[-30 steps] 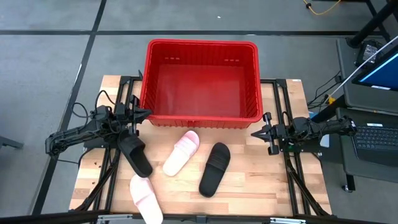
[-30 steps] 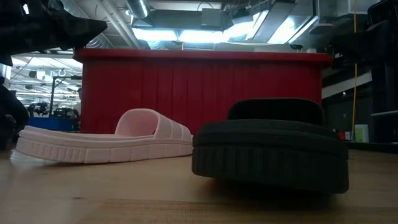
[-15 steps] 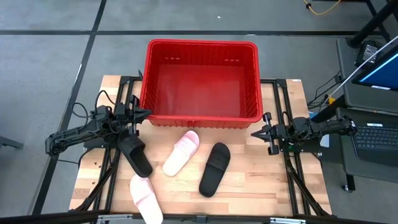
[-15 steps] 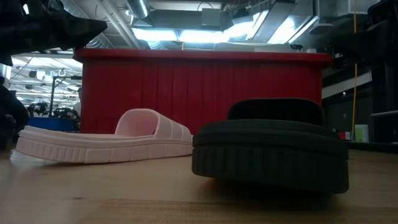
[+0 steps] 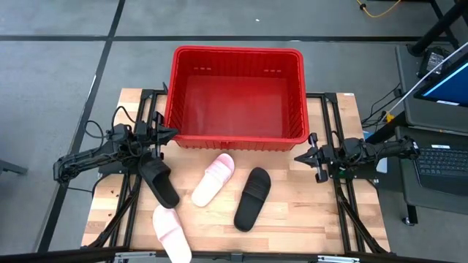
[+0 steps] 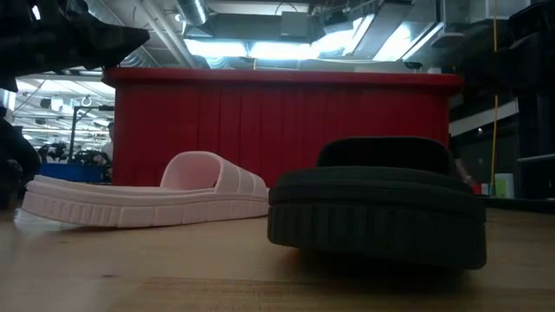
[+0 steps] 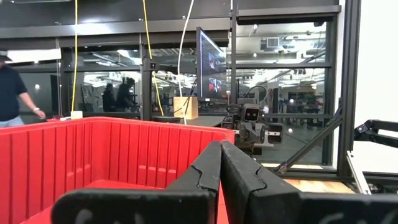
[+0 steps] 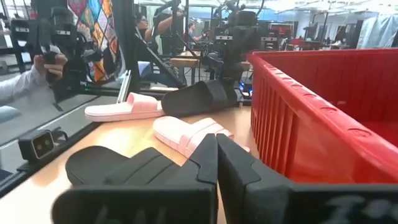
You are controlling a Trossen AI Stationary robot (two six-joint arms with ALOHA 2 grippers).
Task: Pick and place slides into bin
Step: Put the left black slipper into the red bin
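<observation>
On table front of bin (image 5: 238, 139): four slides unpicked. Right gripper (image 5: 302, 158) clenched, empty; left gripper (image 5: 167, 134) likewise. Best: open wide, straddle black slide (image 5: 251, 198) strap.

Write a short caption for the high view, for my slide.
Empty red bin behind four slides on the table; both hands, left and right, shut, flank them.
</observation>
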